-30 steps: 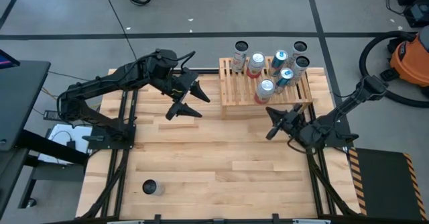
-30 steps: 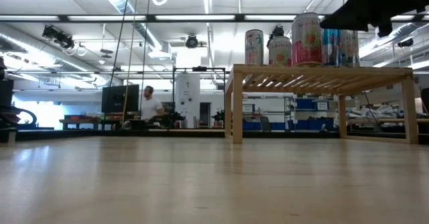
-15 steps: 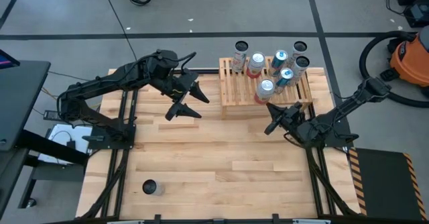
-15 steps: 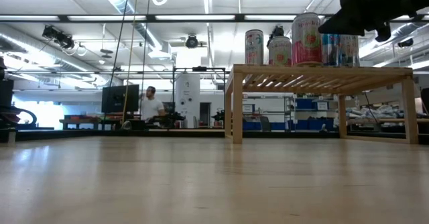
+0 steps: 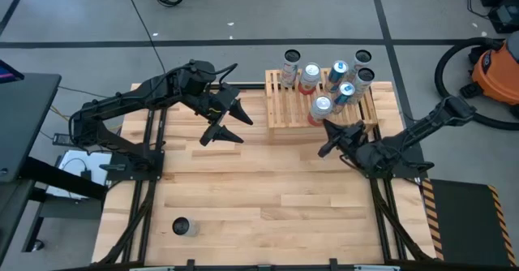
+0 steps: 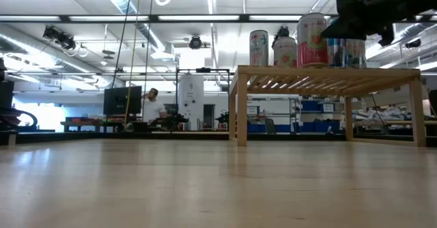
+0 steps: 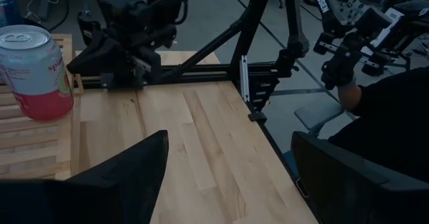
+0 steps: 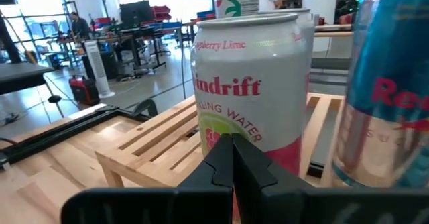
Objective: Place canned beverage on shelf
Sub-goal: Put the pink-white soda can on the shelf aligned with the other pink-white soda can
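Right gripper (image 5: 328, 139), fingers pressed together and empty, sits at the shelf (image 5: 284, 111) front edge. Remaining can (image 5: 182, 226) stands upright toward the bench's near edge, near the left corner. Left gripper (image 5: 229, 118), spread, empty, is judged nearer.

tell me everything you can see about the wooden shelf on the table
The shelf is a low rectangular rack of light, unfinished-looking wood: many narrow parallel slats on top, carried on square legs, open underneath. It stands level at the table's far edge, right of centre. Several drink cans stand upright on it, toward its right and back; the left slats are bare. The nearest is a pink-and-white can at the front. The right gripper, shut and empty, hangs before the front edge, not touching.
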You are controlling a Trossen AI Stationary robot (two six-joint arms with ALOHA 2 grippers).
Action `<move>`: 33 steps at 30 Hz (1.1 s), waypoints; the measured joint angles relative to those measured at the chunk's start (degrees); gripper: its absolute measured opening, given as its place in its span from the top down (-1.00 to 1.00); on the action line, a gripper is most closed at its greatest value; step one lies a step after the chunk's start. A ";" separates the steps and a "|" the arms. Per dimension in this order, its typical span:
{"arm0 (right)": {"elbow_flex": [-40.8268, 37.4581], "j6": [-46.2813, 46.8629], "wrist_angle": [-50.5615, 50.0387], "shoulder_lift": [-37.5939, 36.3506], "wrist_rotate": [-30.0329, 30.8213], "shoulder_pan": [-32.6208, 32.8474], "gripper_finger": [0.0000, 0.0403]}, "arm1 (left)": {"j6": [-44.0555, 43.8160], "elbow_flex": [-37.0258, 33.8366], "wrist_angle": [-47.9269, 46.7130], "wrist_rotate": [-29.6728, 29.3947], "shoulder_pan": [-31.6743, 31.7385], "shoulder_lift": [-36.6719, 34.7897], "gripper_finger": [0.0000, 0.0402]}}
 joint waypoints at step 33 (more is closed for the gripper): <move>0.00 0.57 -0.40 0.00 -15.75 -15.94 0.98 | 0.10 -0.01 0.00 0.00 0.00 0.00 -0.57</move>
